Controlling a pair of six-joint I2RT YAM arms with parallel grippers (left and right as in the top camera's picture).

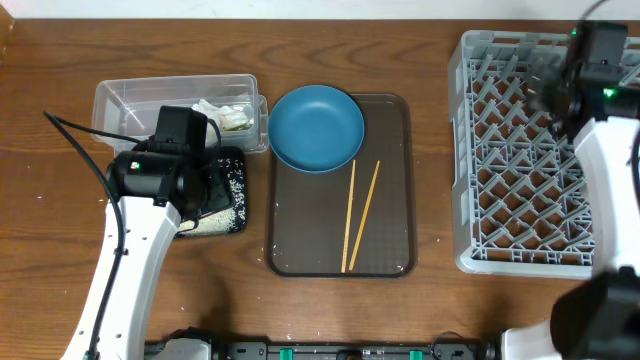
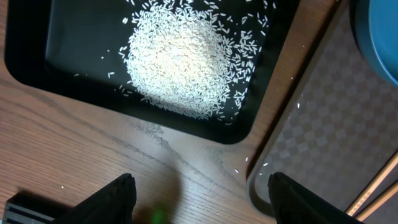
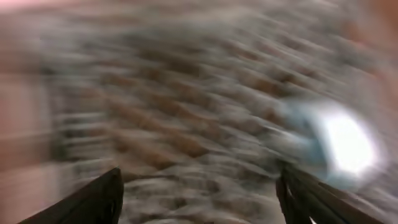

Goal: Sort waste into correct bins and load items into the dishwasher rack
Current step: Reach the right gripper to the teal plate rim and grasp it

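Left gripper wide, empty, above the rice in black tray. Right gripper also wide; view blurred. Plate, chopsticks left to rack.

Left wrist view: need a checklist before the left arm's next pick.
1. Left end effector open and empty: ok.
2. Rice piled inside the black tray: ok.
3. No spilled rice: not ok. A few stray grains lie on the table and the serving tray.
4. Tissue in the clear tub: ok.
5. Plate and chopsticks unobstructed on the serving tray: ok. Neither is in the rack yet.
6. Right end effector out of the way: ok, overhead shows its arm over the rack. What lies below it: cannot tell, its own view is blurred.
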